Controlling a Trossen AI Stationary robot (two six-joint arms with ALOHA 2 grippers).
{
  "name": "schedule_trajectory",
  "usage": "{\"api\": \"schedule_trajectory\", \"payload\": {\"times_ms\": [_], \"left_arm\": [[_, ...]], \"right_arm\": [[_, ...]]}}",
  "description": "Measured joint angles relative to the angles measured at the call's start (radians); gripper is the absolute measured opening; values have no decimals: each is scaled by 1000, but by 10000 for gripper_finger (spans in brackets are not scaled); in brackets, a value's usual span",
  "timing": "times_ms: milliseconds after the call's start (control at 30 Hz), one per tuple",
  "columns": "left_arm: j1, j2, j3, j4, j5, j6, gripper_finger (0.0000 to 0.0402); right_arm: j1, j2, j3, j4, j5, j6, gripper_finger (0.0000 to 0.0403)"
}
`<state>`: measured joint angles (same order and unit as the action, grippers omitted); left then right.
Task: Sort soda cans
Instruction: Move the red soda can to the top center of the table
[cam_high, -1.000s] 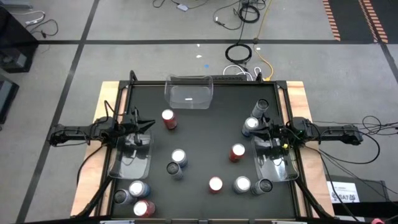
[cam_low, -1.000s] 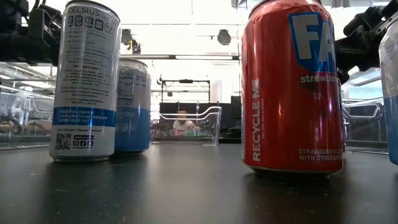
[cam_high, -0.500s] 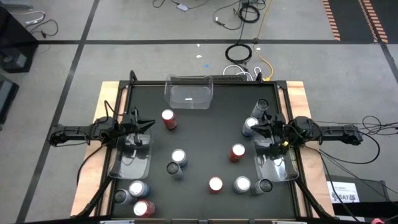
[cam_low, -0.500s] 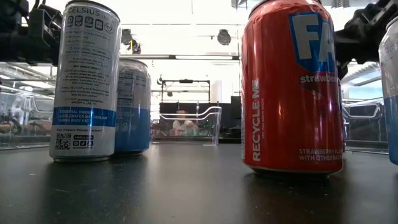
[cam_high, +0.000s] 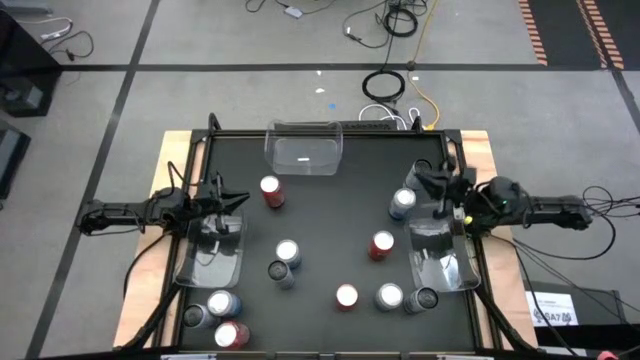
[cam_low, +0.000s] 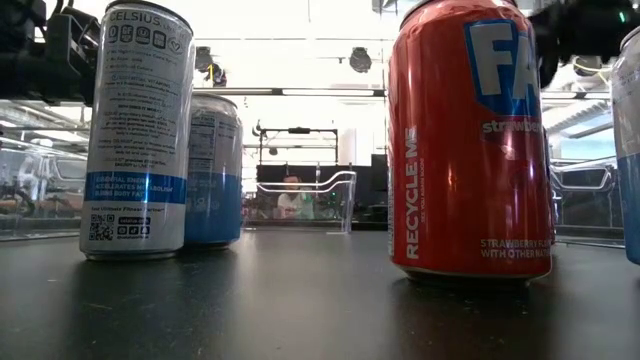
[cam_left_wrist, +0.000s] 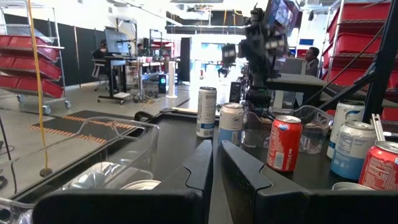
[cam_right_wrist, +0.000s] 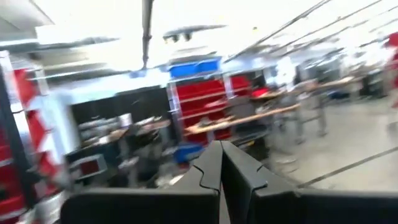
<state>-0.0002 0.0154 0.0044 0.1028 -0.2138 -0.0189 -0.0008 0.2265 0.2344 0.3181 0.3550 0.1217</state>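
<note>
The soda cans stand scattered upright across the black bench. In the low view, a red can reads "RECYCLE ME" and "strawberry"; a silver-blue can at 9 o'clock reads "CELSIUS". The left claw hangs at the bench's 9 o'clock over a clear bin, fingers nearly together, empty. The right claw sits at 3 o'clock, closed, empty, beside a silver-topped can.

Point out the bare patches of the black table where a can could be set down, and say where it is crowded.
One bare patch lies mid-table, between the back bin, the red can on the left and the silver can on the right. A narrower one runs between the left bin and the can pair. The front edge is crowded, especially the front-left cluster.
</note>
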Motion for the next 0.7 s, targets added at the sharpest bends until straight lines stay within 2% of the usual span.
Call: {"api": "schedule_trajectory", "payload": {"times_ms": [100, 233, 333, 467, 600, 700], "left_arm": [[0, 0, 0, 0, 0, 0, 42], [0, 0, 0, 0, 0, 0, 42], [0, 0, 0, 0, 0, 0, 42], [0, 0, 0, 0, 0, 0, 42], [0, 0, 0, 0, 0, 0, 42], [0, 0, 0, 0, 0, 0, 42]], "right_arm": [[-3, 127, 156, -81, 13, -69, 0], [-32, 355, 399, -374, 10, -20, 0], [-64, 534, 583, -666, 8, 118, 0], [-100, 716, 804, -1073, 4, 391, 0], [-112, 816, 983, -1412, -33, 590, 0], [-111, 845, 1066, -1545, -66, 698, 0]]}}
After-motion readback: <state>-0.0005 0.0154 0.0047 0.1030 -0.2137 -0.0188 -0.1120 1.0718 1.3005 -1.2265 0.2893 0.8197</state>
